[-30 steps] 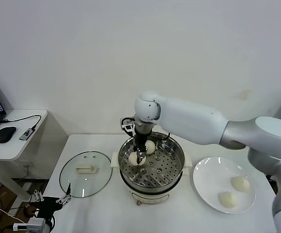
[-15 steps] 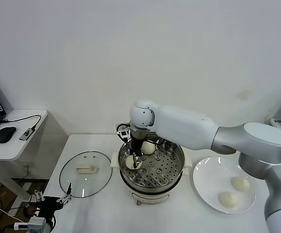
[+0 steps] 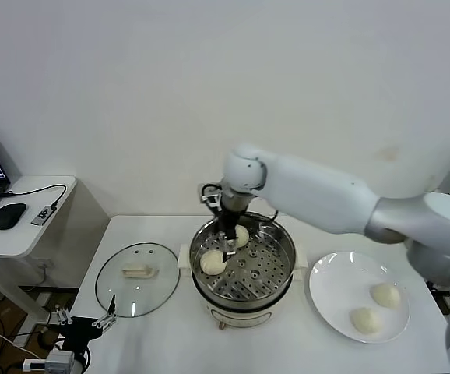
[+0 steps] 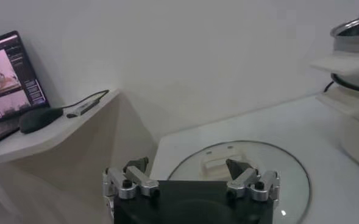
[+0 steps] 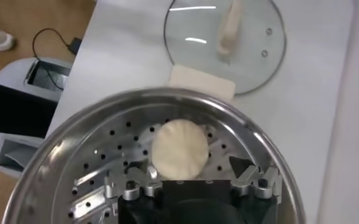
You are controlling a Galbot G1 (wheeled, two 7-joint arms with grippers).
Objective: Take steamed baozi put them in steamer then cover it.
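At frame centre, the right gripper point(image 3: 226, 251) hangs open and empty above a soft baozi point(image 3: 212, 262); grip its sides gently.

The right arm point(image 3: 326, 199) is fat, smooth and white, turning shiny grey near the shoulder. Its wrist is black, with thin black cables looped beside it. Both the right gripper point(image 5: 194, 182) and the left gripper point(image 4: 191, 182) have black bodies, silver metal fingers and small round screws.
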